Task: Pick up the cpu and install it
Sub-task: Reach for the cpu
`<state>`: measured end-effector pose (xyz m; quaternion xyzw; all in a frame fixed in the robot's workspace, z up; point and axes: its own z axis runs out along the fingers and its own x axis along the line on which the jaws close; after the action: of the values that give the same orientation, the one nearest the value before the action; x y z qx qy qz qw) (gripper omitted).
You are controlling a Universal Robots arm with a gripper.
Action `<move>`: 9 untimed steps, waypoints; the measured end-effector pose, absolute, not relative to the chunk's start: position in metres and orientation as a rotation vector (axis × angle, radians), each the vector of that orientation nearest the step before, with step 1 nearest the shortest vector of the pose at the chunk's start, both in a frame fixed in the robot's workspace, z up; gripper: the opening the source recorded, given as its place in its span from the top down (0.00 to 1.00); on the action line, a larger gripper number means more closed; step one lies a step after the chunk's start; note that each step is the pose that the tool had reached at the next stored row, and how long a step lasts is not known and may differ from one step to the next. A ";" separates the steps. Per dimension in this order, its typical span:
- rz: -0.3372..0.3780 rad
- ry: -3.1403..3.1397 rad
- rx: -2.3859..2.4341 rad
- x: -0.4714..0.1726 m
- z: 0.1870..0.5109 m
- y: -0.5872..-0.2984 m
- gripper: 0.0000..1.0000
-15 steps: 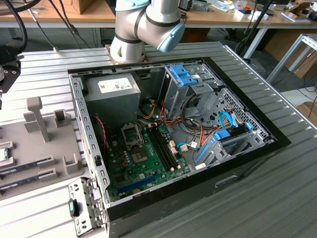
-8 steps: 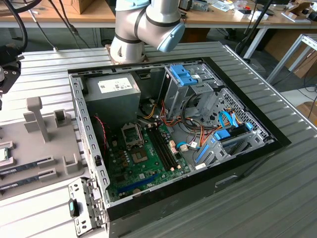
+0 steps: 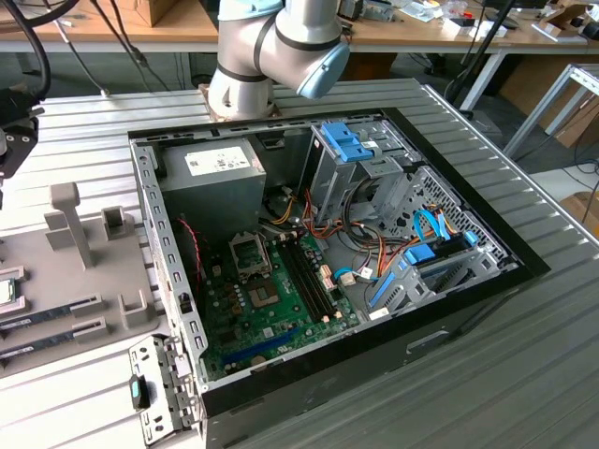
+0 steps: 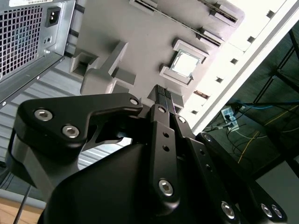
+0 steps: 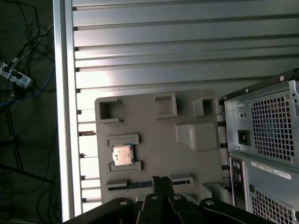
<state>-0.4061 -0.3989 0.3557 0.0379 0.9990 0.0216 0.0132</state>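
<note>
Over the grey tray [image 5: 154, 140], near the cpu [image 5: 122, 154] in its open-topped pocket, gripper [image 5: 161, 178] closed, empty.

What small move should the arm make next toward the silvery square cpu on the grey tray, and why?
Probably open the black gripper and shift it across until it is centred over the silvery-lidded square cpu. In both wrist views the gripper looks shut and empty, and it appears offset to one side of the chip, which lies flat in its holder on the grey moulded tray.
</note>
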 end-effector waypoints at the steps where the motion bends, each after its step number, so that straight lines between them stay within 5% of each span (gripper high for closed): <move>1: 0.067 3.112 0.118 -0.407 0.355 -0.399 0.89; 9: 0.067 3.113 0.118 -0.409 0.354 -0.399 0.89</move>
<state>-0.4087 -0.3989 0.3544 0.0379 0.9990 0.0216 0.0131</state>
